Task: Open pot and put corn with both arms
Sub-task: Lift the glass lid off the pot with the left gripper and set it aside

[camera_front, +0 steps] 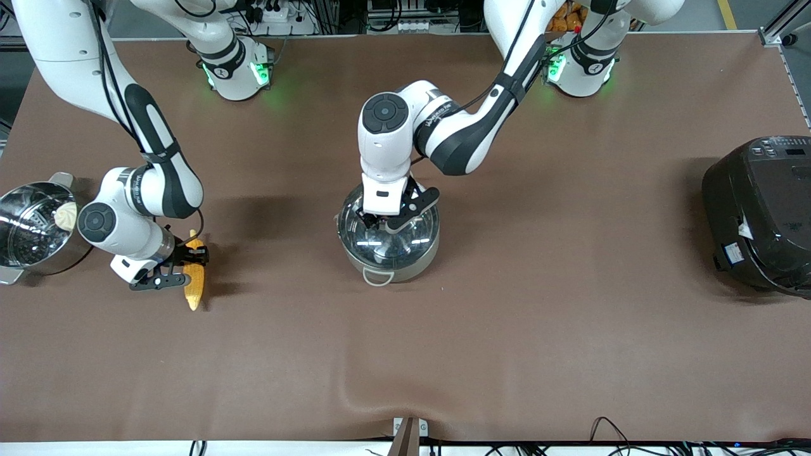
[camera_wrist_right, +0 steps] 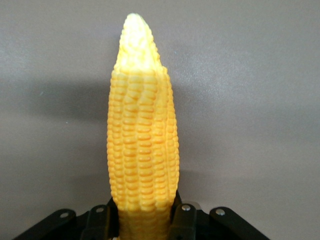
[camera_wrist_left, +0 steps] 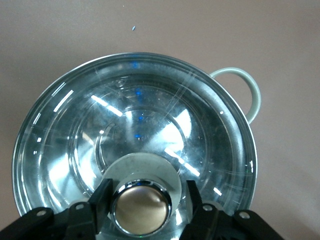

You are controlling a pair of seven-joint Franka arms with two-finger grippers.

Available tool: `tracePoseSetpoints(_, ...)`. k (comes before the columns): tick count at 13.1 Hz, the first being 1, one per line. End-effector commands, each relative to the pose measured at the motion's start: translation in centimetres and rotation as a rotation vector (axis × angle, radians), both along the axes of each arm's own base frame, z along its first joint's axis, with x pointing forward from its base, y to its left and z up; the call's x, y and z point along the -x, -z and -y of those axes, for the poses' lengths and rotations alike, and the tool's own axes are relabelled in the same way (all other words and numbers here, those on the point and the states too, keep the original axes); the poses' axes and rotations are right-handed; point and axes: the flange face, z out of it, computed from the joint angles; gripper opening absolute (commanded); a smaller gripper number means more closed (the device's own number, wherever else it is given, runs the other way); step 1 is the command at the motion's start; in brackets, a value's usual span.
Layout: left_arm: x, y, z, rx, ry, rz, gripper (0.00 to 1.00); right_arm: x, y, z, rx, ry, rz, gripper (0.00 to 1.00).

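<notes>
Shiny round stainless-steel pot [camera_front: 388, 253] standing mid-tabletop [camera_front: 507, 329] on the brown cloth, clear glass lid [camera_front: 386, 231] seated on its rim, one pale loop handle [camera_front: 378, 277] on the pot's side nearer the front camera. Left hand [camera_front: 380, 218] down on top of that lid, black fingers [camera_wrist_left: 102, 197] set either side of the copper-coloured knob [camera_wrist_left: 141, 206] and closing but not yet touching it: no grip on the knob yet, lid not yet lifted. In the left wrist view, glass dome [camera_wrist_left: 135, 145] full of reflections, loop handle [camera_wrist_left: 240, 90] sticking out past its rim.

Yellow-orange tapered corn cob [camera_front: 194, 277] well apart from the pot, toward the right arm's end of the tabletop, pointed tip toward the front camera. Right hand [camera_front: 180, 266] around the cob's thicker end, grasping it; fingers [camera_wrist_right: 182, 220] tight against both sides of the cob [camera_wrist_right: 142, 145] in the right wrist view, tip pointing away from the wrist. Whether the cob rests on the cloth or hangs just above it: cannot tell.

Steel pot with perforated steamer insert [camera_front: 28, 228] and white bun [camera_front: 65, 215] farther from the lidded pot than the corn, at the right arm's edge. Big black rice cooker [camera_front: 763, 212] away from the pot at the left arm's end.
</notes>
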Motion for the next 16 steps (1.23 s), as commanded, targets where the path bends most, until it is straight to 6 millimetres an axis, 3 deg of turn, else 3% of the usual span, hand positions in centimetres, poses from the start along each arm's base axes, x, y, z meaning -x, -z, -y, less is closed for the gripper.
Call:
tracePoseSetpoints(1,-0.1,0.0,0.5,0.007,-0.017,0.003,0.45,-0.4,-1.6,0.1,-0.017,-0.027,0.015,0.0)
tracePoseSetpoints(3,-0.2,0.3,0.4,0.004,-0.018,0.0,0.02,-0.2,-1.6,0.2,-0.019,-0.035,-0.008,0.0)
tracePoseSetpoints(6,-0.1,-1.3,0.1,0.008,-0.018,0.008,0.0,-0.2,-1.5,0.3,-0.018,-0.038,-0.009,0.0)
tracePoseSetpoints(8,0.1,-5.1,-0.5,0.04,-0.02,0.03,0.0,-0.2,-1.6,0.3,-0.018,-0.038,-0.008,0.0)
tracePoseSetpoints(11,0.8,-11.8,-3.0,0.033,-0.019,0.019,0.0,-0.3,-1.6,0.2,-0.018,-0.038,-0.008,0.0)
tracePoseSetpoints(13,-0.1,-15.7,-6.7,0.029,-0.054,0.021,0.0,-0.3,-1.7,0.2,-0.018,-0.038,-0.008,0.0)
tracePoseSetpoints(14,0.4,-17.2,-8.5,0.026,-0.042,0.025,0.0,-0.3,-1.8,0.2,-0.018,-0.038,-0.006,0.0)
tracePoseSetpoints(16,-0.1,-19.6,-14.3,0.027,-0.03,0.027,0.0,-0.3,-2.2,-0.1,-0.018,-0.038,-0.003,0.0)
